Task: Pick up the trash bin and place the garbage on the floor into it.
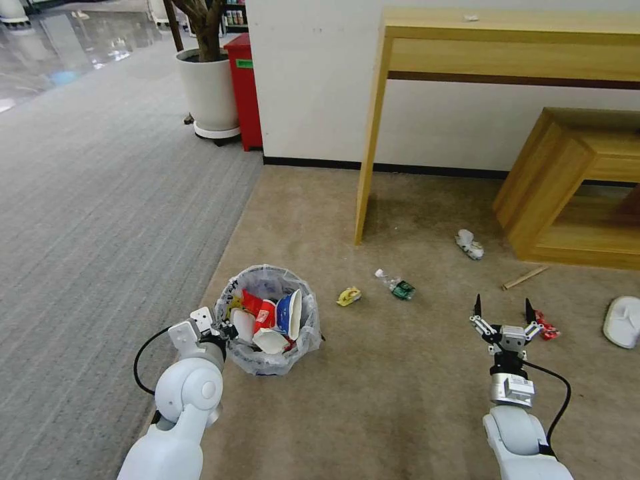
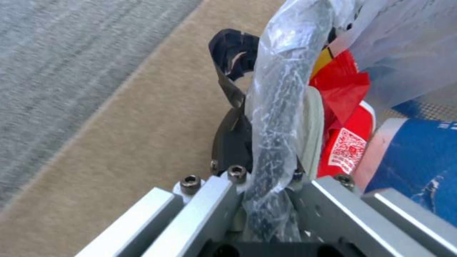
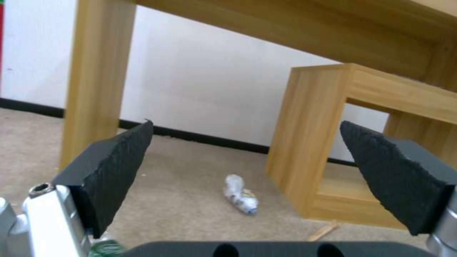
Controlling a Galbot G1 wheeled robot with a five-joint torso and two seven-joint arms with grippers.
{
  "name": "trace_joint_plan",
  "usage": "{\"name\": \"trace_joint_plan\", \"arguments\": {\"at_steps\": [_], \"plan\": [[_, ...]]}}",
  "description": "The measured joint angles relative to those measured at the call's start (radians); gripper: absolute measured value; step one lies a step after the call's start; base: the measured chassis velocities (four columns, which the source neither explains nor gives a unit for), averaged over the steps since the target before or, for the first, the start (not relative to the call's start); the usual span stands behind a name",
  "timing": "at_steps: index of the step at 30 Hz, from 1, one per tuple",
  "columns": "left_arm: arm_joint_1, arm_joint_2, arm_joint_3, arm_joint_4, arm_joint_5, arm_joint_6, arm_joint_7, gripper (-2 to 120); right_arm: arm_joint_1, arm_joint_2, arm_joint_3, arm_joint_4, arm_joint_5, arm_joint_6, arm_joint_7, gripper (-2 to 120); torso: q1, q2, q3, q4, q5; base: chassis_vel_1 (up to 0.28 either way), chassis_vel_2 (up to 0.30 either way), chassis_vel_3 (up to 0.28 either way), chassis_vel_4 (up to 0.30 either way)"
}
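Inspecting progress, we find the task partly done. The trash bin (image 1: 273,320) is held up off the floor (image 1: 400,400) near the edge where the beige carpet meets the grey striped carpet (image 1: 100,233), and already holds cups and wrappers. The left tool (image 2: 266,142) is clenched on the bin's bagged rim. The right tool (image 1: 503,313) hangs released and empty, just beside a red wrapper (image 1: 547,327). Garbage not yet collected: a yellow scrap (image 1: 349,296), a small bottle (image 1: 398,285), a crumpled packet (image 1: 470,245), a wooden stick (image 1: 525,277) by the low wooden shelf (image 1: 573,187), and a white slipper (image 1: 623,321). We judge about half the work is left.
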Motion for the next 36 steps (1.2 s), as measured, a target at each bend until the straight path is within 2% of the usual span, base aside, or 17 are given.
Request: {"name": "trace_joint_plan", "arguments": {"at_steps": [2, 7, 15, 23, 36], "plan": [[0.0, -0.003, 0.0, 0.002, 0.001, -0.001, 0.0, 0, 0.003, 0.001, -0.001, -0.006, 0.0, 0.006, -0.001, 100, 0.0, 0.0, 0.0, 0.0007, 0.0005, 0.182, 0.178, -0.193, -0.17], [-0.002, -0.007, -0.001, 0.009, 0.004, -0.003, 0.001, 0, 0.005, 0.001, -0.004, -0.015, 0.006, 0.027, -0.008, 100, 0.0, 0.0, 0.0, 0.0004, 0.0, 0.144, 0.135, -0.119, -0.104], [-0.007, -0.016, 0.005, 0.011, 0.005, -0.003, 0.004, 0, 0.002, 0.0, -0.013, -0.014, -0.007, 0.044, -0.024, 100, 0.0, 0.0, 0.0, -0.0004, 0.0002, -0.015, 0.002, -0.007, 0.01], [0.001, -0.018, 0.005, 0.011, 0.013, -0.006, 0.008, 0, -0.003, 0.009, -0.028, -0.006, -0.012, 0.035, -0.026, 100, 0.0, 0.0, 0.0, 0.0003, 0.0002, 0.0, 0.0, 0.0, 0.0], [0.006, -0.021, 0.004, 0.006, 0.016, -0.007, 0.01, 0, -0.004, 0.015, -0.036, -0.002, -0.024, 0.037, -0.026, 100, 0.0, 0.0, 0.0, 0.0003, 0.0002, -0.134, 0.141, 0.147, -0.137]]}}
